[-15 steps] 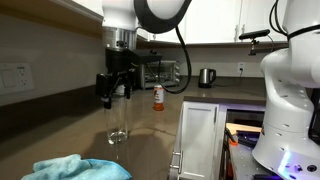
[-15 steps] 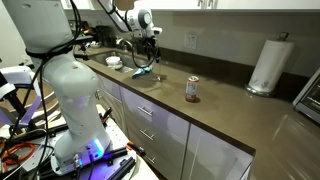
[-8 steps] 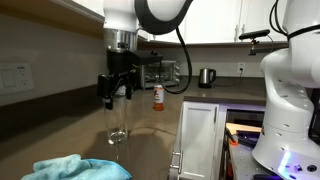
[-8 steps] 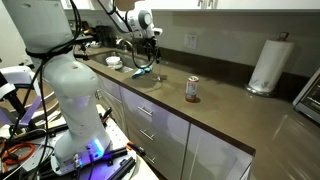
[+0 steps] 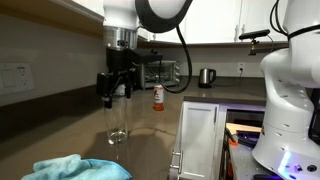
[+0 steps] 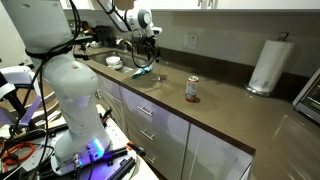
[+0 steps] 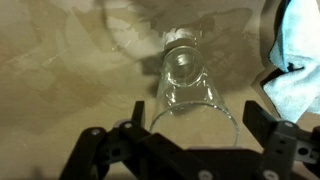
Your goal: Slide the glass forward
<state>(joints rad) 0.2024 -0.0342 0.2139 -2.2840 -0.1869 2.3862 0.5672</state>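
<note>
The glass (image 5: 117, 122) is tall and clear and stands upright on the brown counter (image 5: 150, 135). In the wrist view I look down into the glass (image 7: 188, 82), its rim wide and its thick base far below. My gripper (image 5: 117, 95) hangs right above it, open, with a finger on each side of the rim (image 7: 195, 118) and a gap on both sides. In an exterior view my gripper (image 6: 149, 47) is over the far end of the counter, and the glass is too faint to make out there.
A small orange-labelled drink can (image 5: 157, 97) (image 6: 192, 89) stands further along the counter. A blue cloth (image 5: 80, 168) (image 7: 296, 70) lies close beside the glass. A toaster oven (image 5: 165, 72) and kettle (image 5: 205, 77) stand at the back. A paper towel roll (image 6: 266, 65) stands at the counter's far end.
</note>
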